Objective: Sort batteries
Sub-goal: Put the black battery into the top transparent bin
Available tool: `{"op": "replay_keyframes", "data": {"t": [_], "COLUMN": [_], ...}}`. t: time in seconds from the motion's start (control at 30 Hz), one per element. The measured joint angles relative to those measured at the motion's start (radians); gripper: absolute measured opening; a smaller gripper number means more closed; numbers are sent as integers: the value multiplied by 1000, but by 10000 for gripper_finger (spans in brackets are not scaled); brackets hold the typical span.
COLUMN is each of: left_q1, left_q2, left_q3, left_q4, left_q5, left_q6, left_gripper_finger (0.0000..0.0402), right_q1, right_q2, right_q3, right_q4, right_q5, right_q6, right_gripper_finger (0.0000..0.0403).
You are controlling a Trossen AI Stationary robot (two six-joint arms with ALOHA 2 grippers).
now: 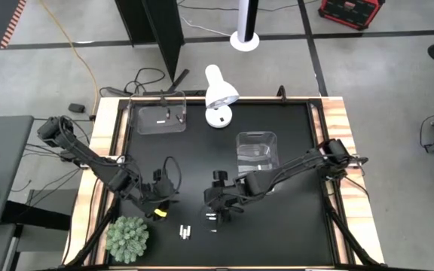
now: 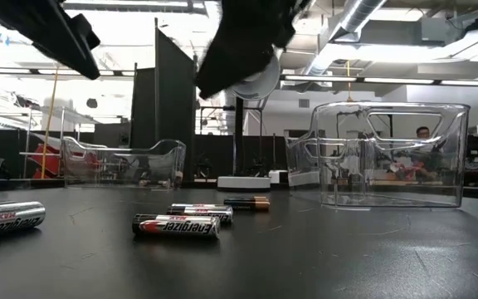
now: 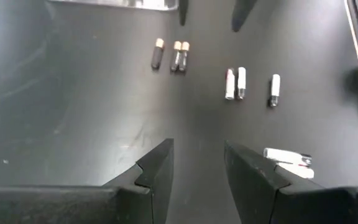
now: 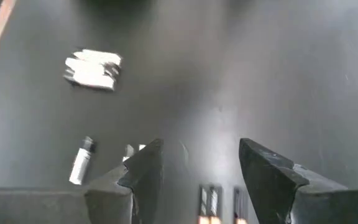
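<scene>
Several small batteries lie flat on the black mat between my two grippers. The left wrist view shows dark copper-tipped batteries (image 3: 178,55), white batteries (image 3: 235,83) and a white cluster (image 3: 288,162). In the high view a white pair (image 1: 184,231) shows near the front edge. The low view shows silver-and-red batteries (image 2: 177,225) lying side by side. My left gripper (image 1: 170,199) (image 3: 197,165) hovers open to the left of them. My right gripper (image 1: 212,205) (image 4: 194,165) hovers open on their right, above dark batteries (image 4: 210,202).
One clear bin (image 1: 160,117) stands at the far left of the mat, another clear bin (image 1: 256,149) at the centre right. A white lamp (image 1: 218,94) sits at the far edge and a green plant (image 1: 126,239) at the near left corner.
</scene>
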Motion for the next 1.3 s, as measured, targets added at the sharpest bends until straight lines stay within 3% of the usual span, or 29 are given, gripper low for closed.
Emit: {"op": "replay_keyframes", "data": {"t": [0.2, 0.47, 0.67, 0.83, 1.3], "left_q1": [15, 115, 166, 201, 197], "left_q2": [0, 48, 162, 206, 19], "left_q3": [45, 49, 49, 73, 87], "left_q4": [-37, -11, 117, 135, 50], "left_q5": [-101, -79, -10, -9, -122], "left_q6": [48, 129, 230, 276, 298], "left_gripper_finger": [134, 135, 135, 135, 135], "right_q1": [-4, 0, 3, -18, -113], "right_q2": [8, -40, -17, -1, 115], "right_q3": [-1, 0, 0, -11, -13], "right_q4": [-66, -118, -203, -146, -184], "right_q5": [0, -21, -47, 12, -19], "right_q6": [29, 30, 73, 70, 16], "right_gripper_finger": [221, 221, 221, 217, 166]}}
